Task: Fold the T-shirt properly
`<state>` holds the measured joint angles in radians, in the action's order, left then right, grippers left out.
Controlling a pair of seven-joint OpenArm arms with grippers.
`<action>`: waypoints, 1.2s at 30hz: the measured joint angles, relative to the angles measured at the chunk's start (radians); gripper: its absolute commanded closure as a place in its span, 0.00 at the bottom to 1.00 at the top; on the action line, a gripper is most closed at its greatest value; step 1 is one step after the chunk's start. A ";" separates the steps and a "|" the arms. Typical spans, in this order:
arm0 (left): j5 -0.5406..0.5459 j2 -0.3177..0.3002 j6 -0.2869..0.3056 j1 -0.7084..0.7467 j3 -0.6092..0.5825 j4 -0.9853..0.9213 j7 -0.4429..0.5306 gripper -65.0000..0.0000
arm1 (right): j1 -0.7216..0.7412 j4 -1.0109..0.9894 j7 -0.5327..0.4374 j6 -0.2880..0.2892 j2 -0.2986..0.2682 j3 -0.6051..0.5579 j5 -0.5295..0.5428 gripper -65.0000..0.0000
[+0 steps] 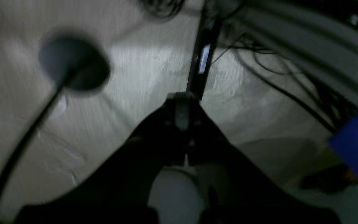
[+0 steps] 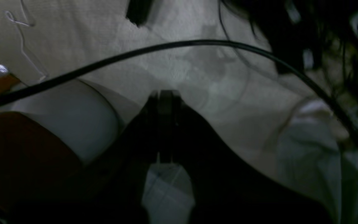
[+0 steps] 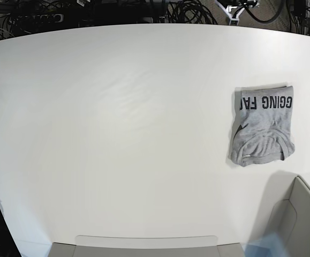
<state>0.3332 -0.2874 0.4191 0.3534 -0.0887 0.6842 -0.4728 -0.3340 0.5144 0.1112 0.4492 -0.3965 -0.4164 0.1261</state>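
The heather-grey T-shirt [image 3: 262, 126] lies folded into a small rectangle on the white table [image 3: 117, 134], near its right side in the base view. Black block lettering shows along its far edge, and the collar faces the near edge. Only small parts of the arms show at the top edge of the base view. In the left wrist view my left gripper [image 1: 182, 99] is dark and blurred, its jaws together and holding nothing. In the right wrist view my right gripper [image 2: 165, 95] also has its jaws together and holds nothing. Neither wrist view shows the T-shirt.
A grey box-like edge [image 3: 299, 219] stands at the table's near right corner, and a grey strip [image 3: 144, 245] runs along the near edge. Cables [image 3: 187, 10] lie behind the far edge. A black cable [image 2: 197, 43] crosses the right wrist view.
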 measured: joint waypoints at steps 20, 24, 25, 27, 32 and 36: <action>0.000 0.031 0.000 -0.122 -0.105 -0.256 0.202 1.00 | 0.095 -0.085 0.005 0.000 0.080 -0.001 -0.728 1.00; -0.001 0.061 0.001 -0.124 -0.105 -0.308 0.212 1.00 | 0.107 -0.111 0.000 0.000 0.100 -0.001 -0.728 1.00; 0.000 0.068 0.000 -0.124 -0.105 -0.316 0.212 1.00 | 0.110 -0.130 0.000 0.000 0.106 -0.001 -0.728 1.00; 0.000 0.071 0.001 -0.127 -0.105 -0.319 0.212 1.00 | 0.119 -0.168 0.005 0.000 0.122 -0.001 -0.729 1.00; 0.000 0.089 0.000 -0.138 -0.099 -0.321 0.213 1.00 | 0.167 -0.274 0.000 0.000 0.173 -0.001 -0.728 1.00; 0.000 0.112 0.000 -0.146 -0.099 -0.320 0.216 1.00 | 0.187 -0.341 0.000 0.000 0.208 0.001 -0.731 1.00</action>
